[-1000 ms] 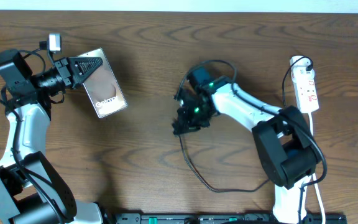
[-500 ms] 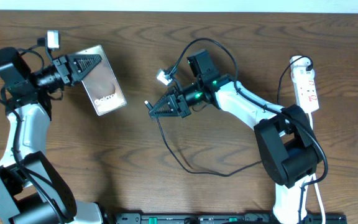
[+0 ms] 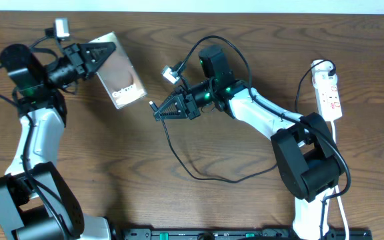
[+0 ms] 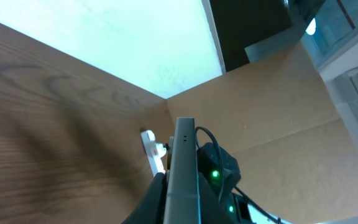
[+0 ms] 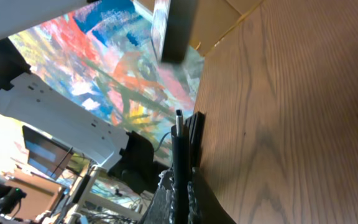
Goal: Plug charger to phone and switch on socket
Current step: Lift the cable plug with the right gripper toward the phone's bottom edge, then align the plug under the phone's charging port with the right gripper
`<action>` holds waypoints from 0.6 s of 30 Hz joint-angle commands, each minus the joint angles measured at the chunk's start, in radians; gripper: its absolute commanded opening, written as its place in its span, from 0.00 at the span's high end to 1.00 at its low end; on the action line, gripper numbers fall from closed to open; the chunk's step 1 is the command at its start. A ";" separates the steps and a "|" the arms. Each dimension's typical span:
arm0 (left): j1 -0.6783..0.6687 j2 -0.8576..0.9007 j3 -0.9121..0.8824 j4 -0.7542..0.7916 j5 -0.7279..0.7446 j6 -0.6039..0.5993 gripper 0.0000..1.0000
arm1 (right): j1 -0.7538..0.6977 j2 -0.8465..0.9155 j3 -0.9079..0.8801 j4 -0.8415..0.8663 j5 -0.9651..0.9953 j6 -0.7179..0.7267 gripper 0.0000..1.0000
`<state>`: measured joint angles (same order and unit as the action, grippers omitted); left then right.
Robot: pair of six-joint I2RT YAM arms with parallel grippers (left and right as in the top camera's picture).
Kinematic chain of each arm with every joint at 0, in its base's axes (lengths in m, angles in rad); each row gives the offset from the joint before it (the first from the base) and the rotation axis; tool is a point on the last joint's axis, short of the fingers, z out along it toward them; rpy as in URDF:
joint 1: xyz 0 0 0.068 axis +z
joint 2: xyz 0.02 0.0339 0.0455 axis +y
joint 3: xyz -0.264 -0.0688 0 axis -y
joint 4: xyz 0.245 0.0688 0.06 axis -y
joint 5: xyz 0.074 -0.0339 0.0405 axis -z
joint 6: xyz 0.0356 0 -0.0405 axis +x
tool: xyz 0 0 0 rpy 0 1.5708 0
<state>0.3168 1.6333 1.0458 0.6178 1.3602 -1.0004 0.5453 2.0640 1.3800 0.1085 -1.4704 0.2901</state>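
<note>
Presently the left claw (image 3: 104,57) is closed on one end of the phone (image 3: 125,83), held bronze face up at the upper left of the worktop (image 3: 245,207). The right claw (image 3: 160,112) is clamped on the charger (image 3: 153,105) – plug tip aimed at the phone, near it but not touching. The socket (image 3: 330,97) lies at the far right edge, well apart.

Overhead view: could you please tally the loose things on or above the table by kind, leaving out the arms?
phone: 1
charger cable: 1
power strip: 1
Total: 3
</note>
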 commanded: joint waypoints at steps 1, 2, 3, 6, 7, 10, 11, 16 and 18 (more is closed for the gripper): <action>-0.032 0.000 0.007 0.013 -0.076 -0.045 0.92 | 0.009 0.007 0.011 0.049 -0.025 0.085 0.99; -0.035 0.000 0.007 0.013 -0.088 -0.047 0.93 | 0.009 0.007 0.011 0.064 -0.025 0.101 0.99; -0.037 0.000 0.007 0.013 -0.098 -0.049 0.93 | 0.009 0.007 0.011 0.074 -0.025 0.108 0.99; -0.039 0.000 0.007 0.013 -0.129 -0.049 0.93 | 0.016 0.007 0.011 0.090 -0.024 0.110 0.99; -0.039 0.000 0.007 0.017 -0.137 -0.049 0.93 | 0.018 0.007 0.011 0.091 -0.024 0.110 0.99; -0.039 0.000 0.007 0.021 -0.142 -0.049 0.93 | 0.018 0.007 0.011 0.121 -0.024 0.132 0.99; -0.039 0.000 0.007 0.021 -0.142 -0.049 0.92 | 0.018 0.007 0.011 0.140 -0.024 0.145 0.99; -0.040 0.000 0.007 0.021 -0.142 -0.049 0.93 | 0.018 0.007 0.011 0.173 -0.021 0.180 0.99; -0.040 0.000 0.007 0.021 -0.142 -0.049 0.93 | 0.014 0.014 0.011 0.173 -0.021 0.158 0.99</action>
<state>0.2775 1.6333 1.0458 0.6273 1.2232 -1.0294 0.5579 2.0647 1.3800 0.2787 -1.4742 0.4480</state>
